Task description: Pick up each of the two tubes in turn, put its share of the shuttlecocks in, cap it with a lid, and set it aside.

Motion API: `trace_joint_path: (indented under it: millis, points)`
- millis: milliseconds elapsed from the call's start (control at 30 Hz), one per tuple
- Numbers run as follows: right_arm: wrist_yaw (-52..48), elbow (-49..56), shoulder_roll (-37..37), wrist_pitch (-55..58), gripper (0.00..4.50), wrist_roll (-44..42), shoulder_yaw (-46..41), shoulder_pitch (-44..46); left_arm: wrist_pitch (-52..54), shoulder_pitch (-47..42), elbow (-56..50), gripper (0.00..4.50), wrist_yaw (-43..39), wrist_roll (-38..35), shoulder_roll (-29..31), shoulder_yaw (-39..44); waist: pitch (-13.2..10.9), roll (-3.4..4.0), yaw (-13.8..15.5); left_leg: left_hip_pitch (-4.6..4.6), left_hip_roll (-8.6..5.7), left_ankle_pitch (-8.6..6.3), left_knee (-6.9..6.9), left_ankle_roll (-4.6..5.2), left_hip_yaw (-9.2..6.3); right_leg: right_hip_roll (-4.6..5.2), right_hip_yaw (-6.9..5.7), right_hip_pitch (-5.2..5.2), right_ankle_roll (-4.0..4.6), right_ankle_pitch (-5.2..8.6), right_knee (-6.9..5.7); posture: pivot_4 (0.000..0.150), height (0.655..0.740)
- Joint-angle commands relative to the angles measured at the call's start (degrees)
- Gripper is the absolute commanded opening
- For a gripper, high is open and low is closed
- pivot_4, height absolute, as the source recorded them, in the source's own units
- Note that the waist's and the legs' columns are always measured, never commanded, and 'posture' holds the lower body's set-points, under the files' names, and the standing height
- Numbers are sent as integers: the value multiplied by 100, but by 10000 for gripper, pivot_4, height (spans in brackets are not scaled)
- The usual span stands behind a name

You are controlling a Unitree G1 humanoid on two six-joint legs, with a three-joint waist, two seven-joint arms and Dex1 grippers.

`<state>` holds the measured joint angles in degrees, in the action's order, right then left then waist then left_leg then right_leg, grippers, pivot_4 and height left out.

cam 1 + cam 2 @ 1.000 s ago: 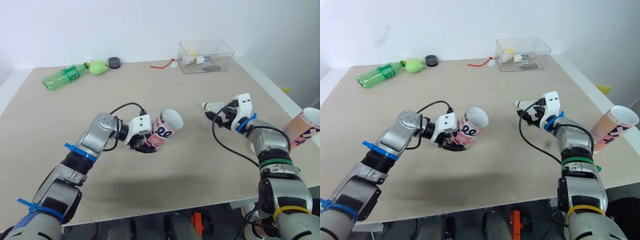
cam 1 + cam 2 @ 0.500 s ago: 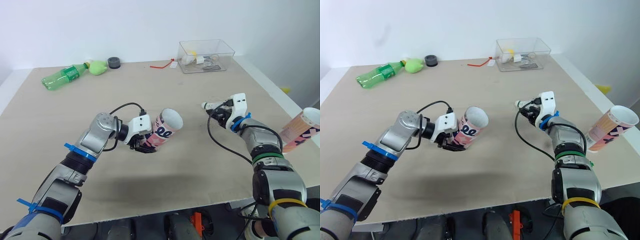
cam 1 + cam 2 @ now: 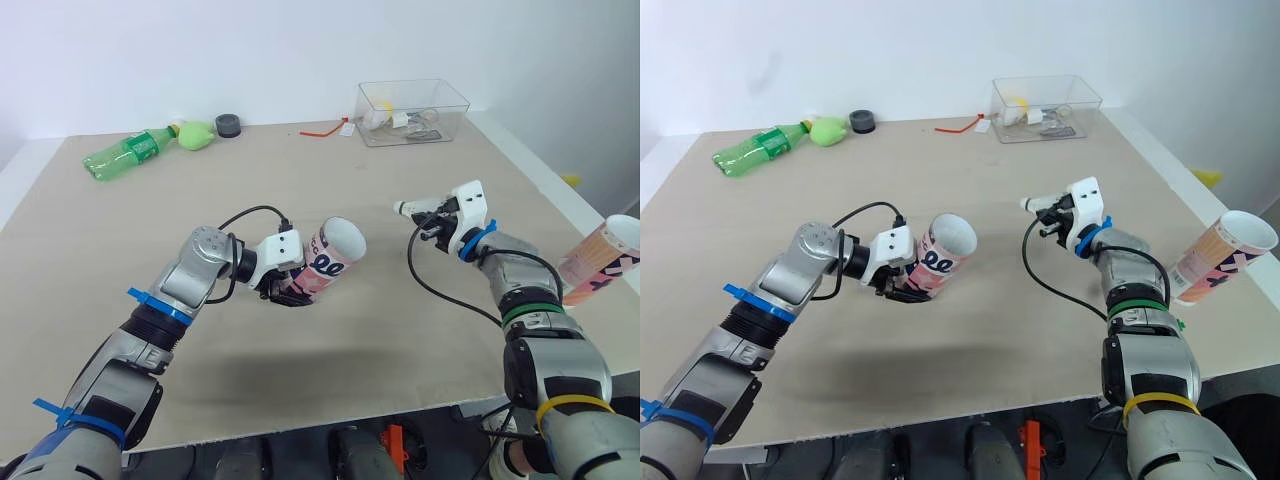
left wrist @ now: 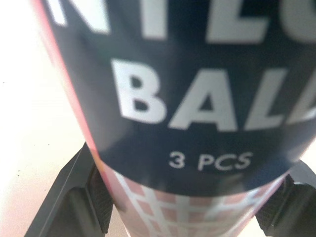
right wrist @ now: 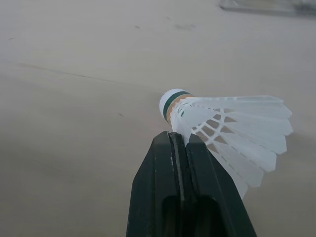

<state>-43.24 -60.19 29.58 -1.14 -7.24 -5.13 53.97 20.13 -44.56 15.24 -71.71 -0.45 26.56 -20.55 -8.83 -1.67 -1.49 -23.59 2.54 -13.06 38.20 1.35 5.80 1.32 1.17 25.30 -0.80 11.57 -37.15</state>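
left tool (image 3: pixel 288 293) grips the tube (image 3: pixel 332 256), tilted over the worktop (image 3: pixel 300 180), open mouth up and toward the right. right tool (image 5: pixel 180 138) is clamped on the shuttlecock (image 5: pixel 232 128) skirt, cork toward that tube, well apart. second tube (image 3: pixel 605 260) stands near the worktop's right edge.

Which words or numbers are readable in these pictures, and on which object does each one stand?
"3 PCS": on the tube held in the left end effector.
"BALL", last letter cut off: same tube, above that.
Larger letters higher up: cut off, unreadable.
Print on the second tube and the green bottle: too small to read.
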Motion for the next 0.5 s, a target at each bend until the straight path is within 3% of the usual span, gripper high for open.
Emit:
trace_joint_path:
  millis: [33, 267, 500]
  points:
    - [-944, 1519, 528, -636, 345, 122, 273, -101, -2, -18, -61, 31053, -9, -22, 52, 3, -1, 1, 1, 0, 0, 0, 0, 0, -1, 0, 0, 0, 0, 0, -1, 1500, 7400]
    - [-2588, 4787, 1233, -606, 345, -594, 612, -566, 4, -11, -26, 31053, -28, -43, 64, 18, -11, 19, 8, -1, 2, -2, -1, 0, -7, -4, -4, 3, -7, 12, -2, 1500, 7400]
    - [-3363, 5998, 1558, -784, 345, -627, 1004, -468, -19, -40, 56, 31053, -34, -43, 39, 8, -12, 17, 17, 9, 7, 0, 8, -4, -6, -7, -10, -5, 0, 9, -9, 1500, 7400]
